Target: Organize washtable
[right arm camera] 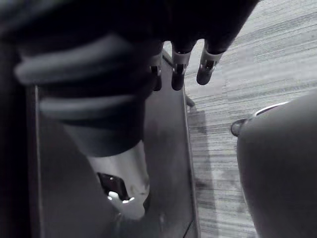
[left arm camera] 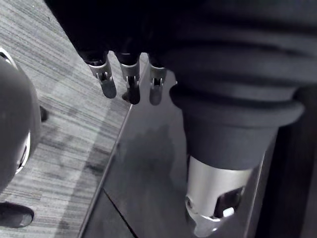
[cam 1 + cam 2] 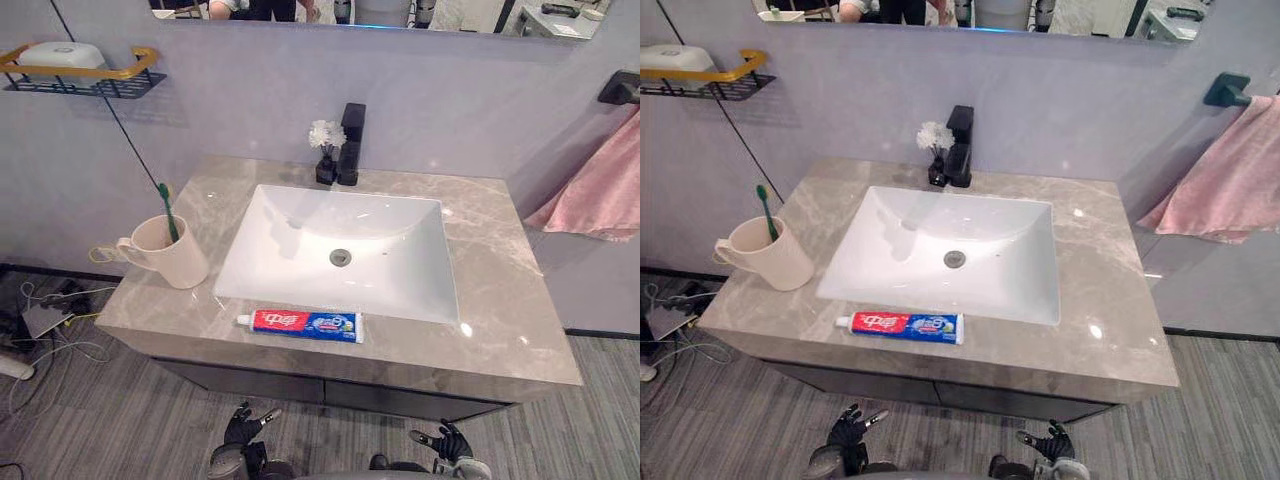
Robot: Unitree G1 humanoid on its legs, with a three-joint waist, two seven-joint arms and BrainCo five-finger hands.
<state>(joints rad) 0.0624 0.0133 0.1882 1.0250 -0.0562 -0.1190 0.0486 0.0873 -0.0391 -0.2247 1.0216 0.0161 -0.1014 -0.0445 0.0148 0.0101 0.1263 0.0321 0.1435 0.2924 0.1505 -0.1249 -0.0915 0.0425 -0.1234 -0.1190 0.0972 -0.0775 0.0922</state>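
My left hand [image 3: 243,432] and right hand [image 3: 452,441] hang low, fingers loosely spread, empty. The red-white-blue toothpaste tube [image 3: 301,324] lies on the grey marble counter [image 3: 500,330], one o'clock from the nearer left hand, axis nine-to-three; beige ceramic mug [image 3: 170,258] beyond at eleven.

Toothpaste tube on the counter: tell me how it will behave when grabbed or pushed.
The toothpaste tube lies flat and looks full, so it probably dents under a firm pinch. Pushed, it should slide rather than roll on the polished counter. It lies along the front rim of the sink, so a forward shove could drop it in.
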